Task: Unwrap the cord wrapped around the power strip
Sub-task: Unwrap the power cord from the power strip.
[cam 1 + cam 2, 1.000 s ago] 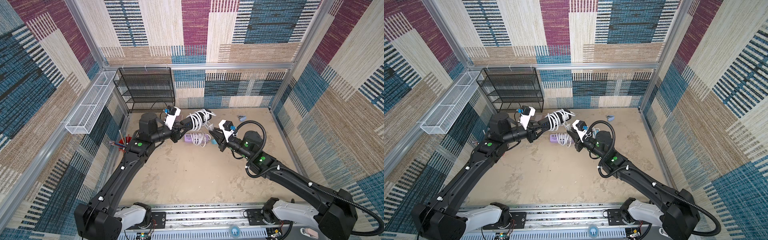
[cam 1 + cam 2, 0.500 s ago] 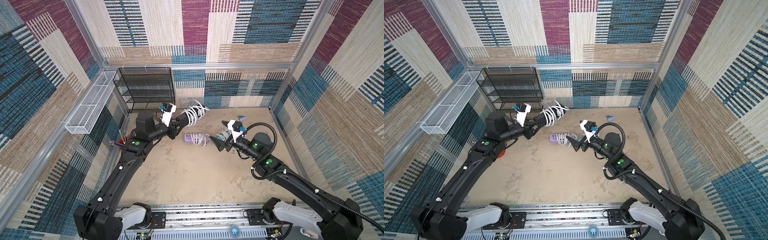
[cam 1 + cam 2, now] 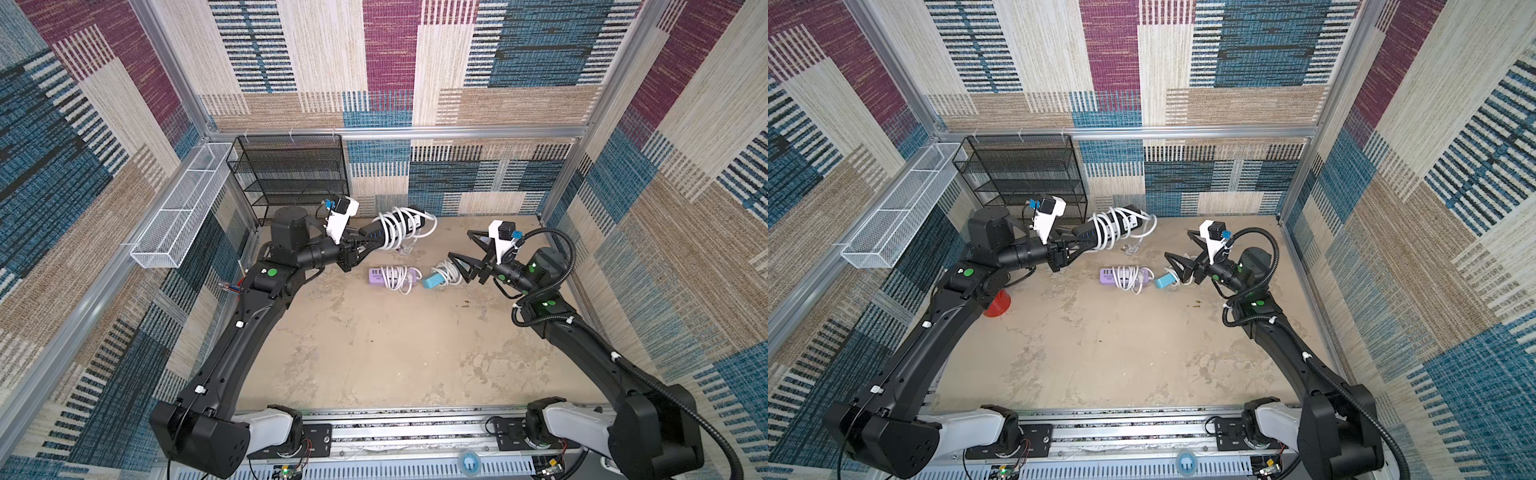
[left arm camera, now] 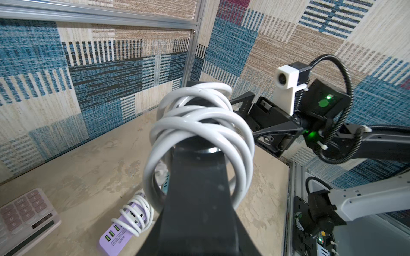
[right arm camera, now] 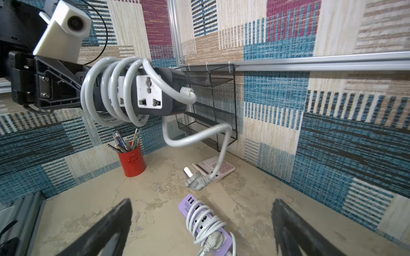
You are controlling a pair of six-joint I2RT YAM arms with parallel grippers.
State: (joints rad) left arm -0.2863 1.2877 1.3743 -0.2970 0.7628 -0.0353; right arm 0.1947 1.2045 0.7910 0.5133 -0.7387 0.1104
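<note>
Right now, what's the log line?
left jaws: shut on black power strip | right jaws: open, empty | white cord: mostly coiled, plug end loose

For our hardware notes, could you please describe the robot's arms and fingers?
The left arm and right arm are black with white bases, green dots and white wrist cameras. A ribbed black cable follows the right one. Fingers: black triangular frames.

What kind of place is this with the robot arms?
Probably a robot practice booth made up like a desk. Patterned panels in a metal frame wall it in, and desk things sit around: a red pencil cup, a calculator, a black wire shelf.
</note>
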